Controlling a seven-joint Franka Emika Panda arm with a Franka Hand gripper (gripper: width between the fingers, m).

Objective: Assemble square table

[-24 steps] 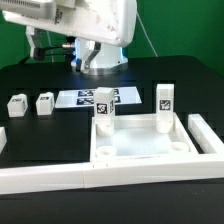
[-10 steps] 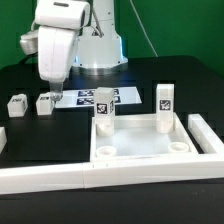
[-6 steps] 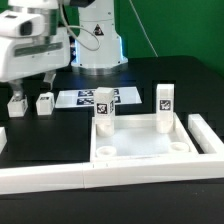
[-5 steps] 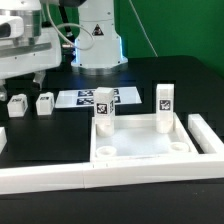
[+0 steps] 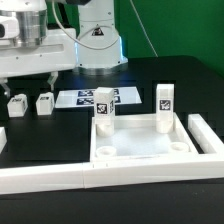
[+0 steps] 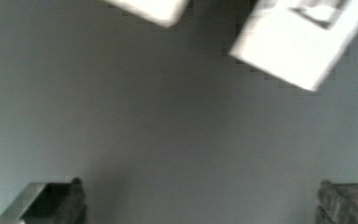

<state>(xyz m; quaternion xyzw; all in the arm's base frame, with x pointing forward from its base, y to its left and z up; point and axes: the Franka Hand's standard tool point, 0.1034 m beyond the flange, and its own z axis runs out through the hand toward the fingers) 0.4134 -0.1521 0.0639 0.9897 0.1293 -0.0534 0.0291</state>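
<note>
The white square table slab (image 5: pixel 140 148) lies rim up at the front. Two tagged legs (image 5: pixel 105 113) (image 5: pixel 164 105) stand upright in its far corner sockets. Two loose white legs (image 5: pixel 17 105) (image 5: pixel 44 103) lie on the black table at the exterior view's left. My gripper (image 5: pixel 28 82) hangs above these loose legs, apart from them, open and empty. In the wrist view the gripper (image 6: pixel 197 205) shows its dark fingertips (image 6: pixel 51 203) wide apart over the bare table. Two blurred white shapes (image 6: pixel 286 48) lie beyond them.
The marker board (image 5: pixel 90 99) lies flat behind the slab. A long white border wall (image 5: pixel 60 178) runs along the front and turns up the exterior view's right side (image 5: pixel 207 136). The arm's base (image 5: pixel 98 40) stands at the back.
The arm has swung from the back middle toward the exterior view's left and come down over the two loose legs. The slab and legs have not moved.
</note>
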